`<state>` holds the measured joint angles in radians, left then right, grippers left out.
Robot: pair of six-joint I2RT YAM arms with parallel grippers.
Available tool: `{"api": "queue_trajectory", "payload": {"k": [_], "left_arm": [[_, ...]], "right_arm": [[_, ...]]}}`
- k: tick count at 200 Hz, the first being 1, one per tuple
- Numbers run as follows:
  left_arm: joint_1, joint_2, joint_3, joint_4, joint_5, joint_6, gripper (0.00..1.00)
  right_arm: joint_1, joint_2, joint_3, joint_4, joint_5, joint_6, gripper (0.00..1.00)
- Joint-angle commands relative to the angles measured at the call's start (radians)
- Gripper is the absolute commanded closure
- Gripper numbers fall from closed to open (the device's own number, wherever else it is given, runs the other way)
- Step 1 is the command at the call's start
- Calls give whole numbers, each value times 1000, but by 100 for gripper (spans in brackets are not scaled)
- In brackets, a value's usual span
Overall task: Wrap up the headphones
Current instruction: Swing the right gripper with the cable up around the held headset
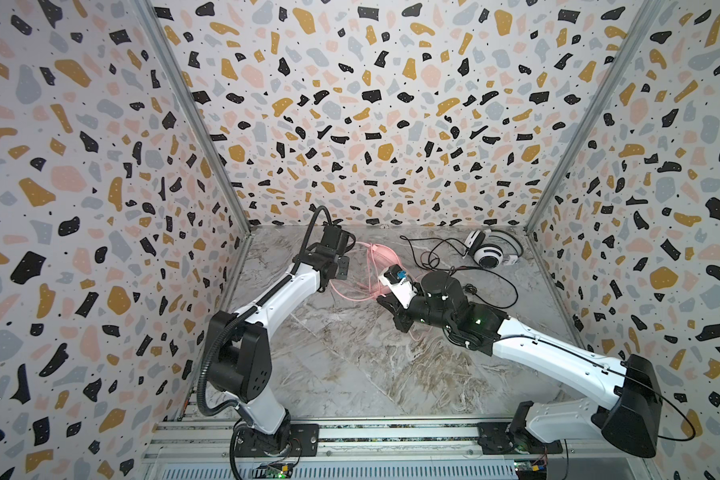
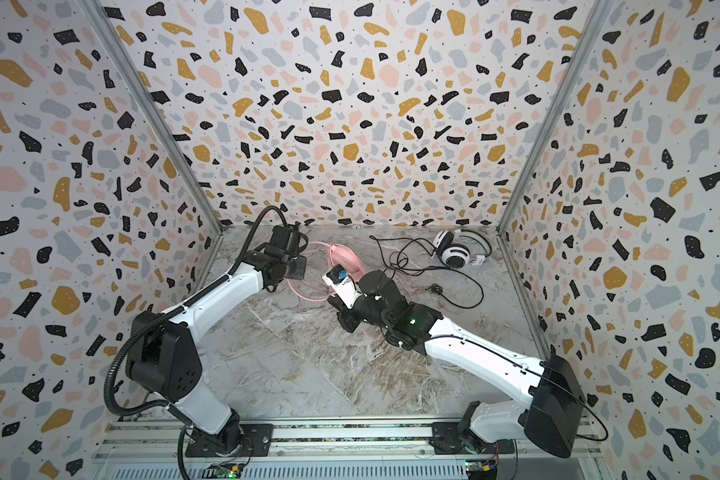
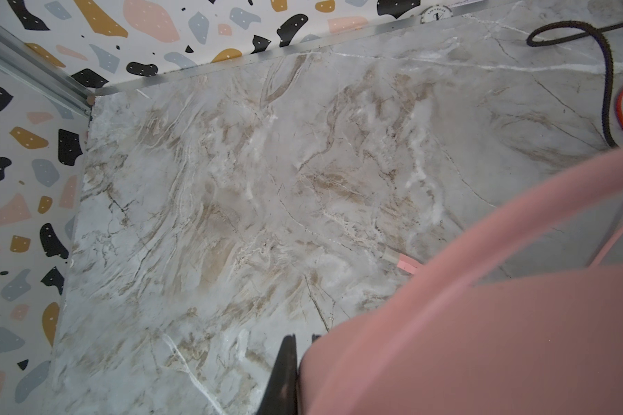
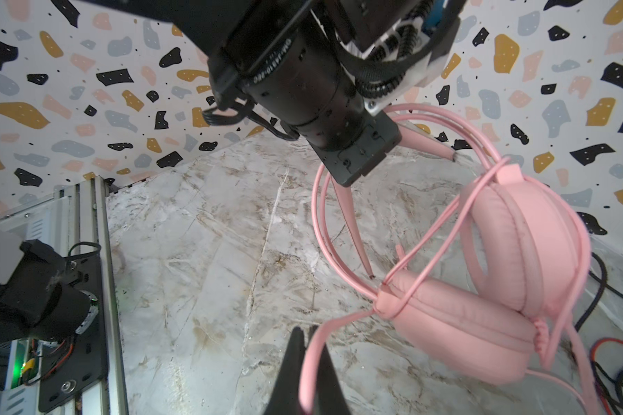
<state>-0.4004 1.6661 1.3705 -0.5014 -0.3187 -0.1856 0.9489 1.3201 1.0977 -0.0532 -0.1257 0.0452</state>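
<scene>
We read "DM-J4310" on the left arm's black motor casing [image 4: 303, 82] and what looks like "LAS VEGAS" on a round token [image 3: 436, 13] at the foot of the speckled wall [image 1: 350, 104]. The left end effector [image 3: 301, 339], pressed together, grips the padded pink headset [image 4: 518, 244] by its headband over the marble-patterned desk [image 1: 350, 365], while the right end effector [image 4: 307, 332] pinches its pink cord [image 4: 312, 363]. The white-and-black headset [image 1: 489, 251] lies in the far right corner, its thin black cord [image 3: 607, 90] and red cord [image 3: 621, 107] trailing loose.

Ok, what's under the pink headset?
Marble table, with a black cord and a red cord at one side. What lies straight below the headset is covered by its ear cups.
</scene>
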Motion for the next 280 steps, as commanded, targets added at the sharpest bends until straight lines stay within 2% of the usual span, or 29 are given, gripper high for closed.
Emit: {"api": "queue_trajectory", "payload": {"k": [1, 40, 68, 95, 112, 142, 155, 172, 194, 222, 254, 280], "left_arm": [[-15, -38, 24, 69, -8, 11, 100], [-68, -43, 24, 67, -29, 41, 100], [-82, -37, 38, 57, 34, 51, 100], [-99, -60, 19, 78, 43, 77, 100], [-101, -62, 28, 68, 75, 83, 100], [-111, -78, 23, 57, -63, 85, 100], [-109, -78, 27, 51, -63, 79, 100], [-110, -80, 23, 53, -52, 82, 100], [-110, -71, 26, 44, -110, 77, 100], [-109, -62, 35, 34, -82, 76, 100], [-109, -55, 35, 37, -77, 81, 100], [-109, -61, 24, 47, -85, 87, 100]], "right_arm": [[8, -11, 97, 22, -12, 8, 100], [2, -19, 146, -10, 50, -6, 100], [-11, -15, 183, -58, 146, 15, 100], [-75, -36, 188, -71, 182, 34, 100], [-107, -51, 202, -105, 267, 4, 100], [-134, -73, 218, -174, 425, -72, 100], [-139, -95, 203, -185, 475, -94, 100], [-141, -132, 163, -160, 548, -127, 100], [-147, -151, 151, -151, 658, -179, 100], [-156, -167, 140, -124, 755, -219, 99], [-150, -154, 122, 10, 897, -307, 97], [-151, -156, 84, 177, 908, -379, 93]]}}
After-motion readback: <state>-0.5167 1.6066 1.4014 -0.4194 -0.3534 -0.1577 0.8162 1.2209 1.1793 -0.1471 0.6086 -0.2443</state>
